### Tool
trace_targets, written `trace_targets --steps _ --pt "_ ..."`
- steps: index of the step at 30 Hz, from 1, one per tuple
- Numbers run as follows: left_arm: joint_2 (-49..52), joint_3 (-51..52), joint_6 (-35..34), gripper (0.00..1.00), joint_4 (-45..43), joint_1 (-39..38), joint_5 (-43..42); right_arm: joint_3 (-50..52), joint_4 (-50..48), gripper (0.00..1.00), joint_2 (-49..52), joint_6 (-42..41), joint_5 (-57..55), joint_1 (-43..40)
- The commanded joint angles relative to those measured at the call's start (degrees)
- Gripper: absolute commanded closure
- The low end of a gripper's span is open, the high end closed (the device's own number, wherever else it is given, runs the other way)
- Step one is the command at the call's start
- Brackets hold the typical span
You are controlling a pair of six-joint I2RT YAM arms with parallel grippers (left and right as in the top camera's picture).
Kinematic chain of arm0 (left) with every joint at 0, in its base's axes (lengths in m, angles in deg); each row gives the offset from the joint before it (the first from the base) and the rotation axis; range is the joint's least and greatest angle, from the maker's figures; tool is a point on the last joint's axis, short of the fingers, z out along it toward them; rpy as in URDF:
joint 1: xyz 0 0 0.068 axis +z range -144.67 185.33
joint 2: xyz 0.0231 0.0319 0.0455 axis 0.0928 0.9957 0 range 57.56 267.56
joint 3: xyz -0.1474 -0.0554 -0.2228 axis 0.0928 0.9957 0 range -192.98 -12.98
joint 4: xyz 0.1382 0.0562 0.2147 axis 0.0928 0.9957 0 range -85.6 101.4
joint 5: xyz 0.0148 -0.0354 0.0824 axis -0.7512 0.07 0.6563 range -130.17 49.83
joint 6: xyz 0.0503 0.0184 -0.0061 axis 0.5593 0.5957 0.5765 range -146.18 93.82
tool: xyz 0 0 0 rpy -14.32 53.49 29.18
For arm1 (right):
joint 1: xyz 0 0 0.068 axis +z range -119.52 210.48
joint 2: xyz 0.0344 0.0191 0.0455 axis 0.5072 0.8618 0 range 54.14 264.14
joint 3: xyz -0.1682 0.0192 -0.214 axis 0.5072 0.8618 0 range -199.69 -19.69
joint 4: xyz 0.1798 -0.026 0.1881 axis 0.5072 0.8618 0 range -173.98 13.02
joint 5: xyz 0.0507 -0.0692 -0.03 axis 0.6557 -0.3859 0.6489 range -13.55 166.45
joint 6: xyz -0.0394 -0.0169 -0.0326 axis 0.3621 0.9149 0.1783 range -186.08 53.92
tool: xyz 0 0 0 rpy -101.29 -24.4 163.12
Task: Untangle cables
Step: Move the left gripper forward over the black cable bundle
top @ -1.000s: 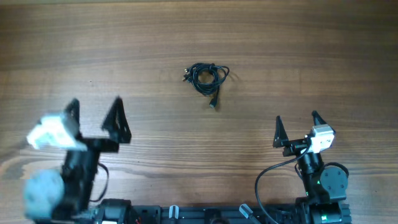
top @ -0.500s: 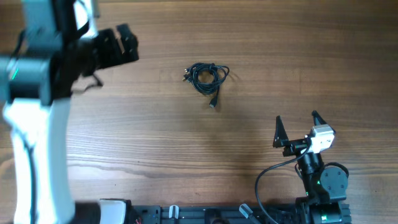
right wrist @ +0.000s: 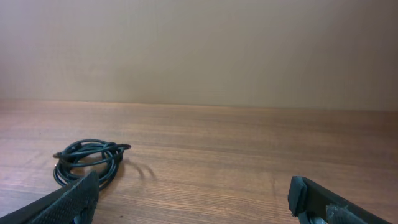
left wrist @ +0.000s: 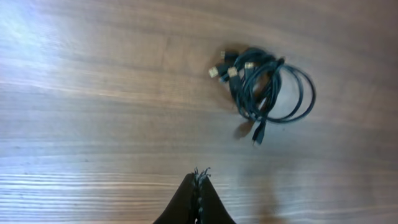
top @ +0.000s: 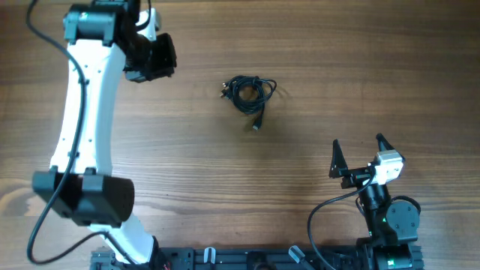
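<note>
Black thin cables point(top: 250, 94) with small plugs lie knotted at the overhead frame's upper centre. Our left gripper point(top: 157, 58), upper left, is pinched together on nothing; our right gripper point(top: 358, 144), lower right, stands apart. Descending closed, we risk shoving the bundle aside

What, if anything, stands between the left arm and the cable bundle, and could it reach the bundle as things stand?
Probably yes. Only bare table lies between the left arm and the cables, which sit in the open. Its jaws are shut, so they would need to open first.
</note>
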Motion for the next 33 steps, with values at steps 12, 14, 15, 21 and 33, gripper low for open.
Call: trace_targets --steps 12,14,15,21,33 --pt "11.23 -1.11 -5.86 0.96 -4.7 -9.66 0.5 0.07 -0.11 0.0 -0.63 0.74 -0.13 0.13" --pt "12.44 -1.11 -7.13 0.94 -5.84 -11.1 0.96 0.07 -0.11 0.0 -0.63 0.74 -0.13 0.13" --pt "12.79 -1.11 -7.76 0.92 -6.19 -11.67 1.66 0.07 -0.11 0.0 -0.63 0.74 -0.13 0.13" --pt "16.65 -1.11 -11.8 0.82 -9.11 -15.43 4.35 0.07 -0.11 0.0 -0.63 0.74 -0.13 0.13" --pt "23.69 1.18 -13.27 0.57 -9.57 -21.09 4.37 0.07 -0.11 0.0 -0.63 0.76 -0.13 0.13"
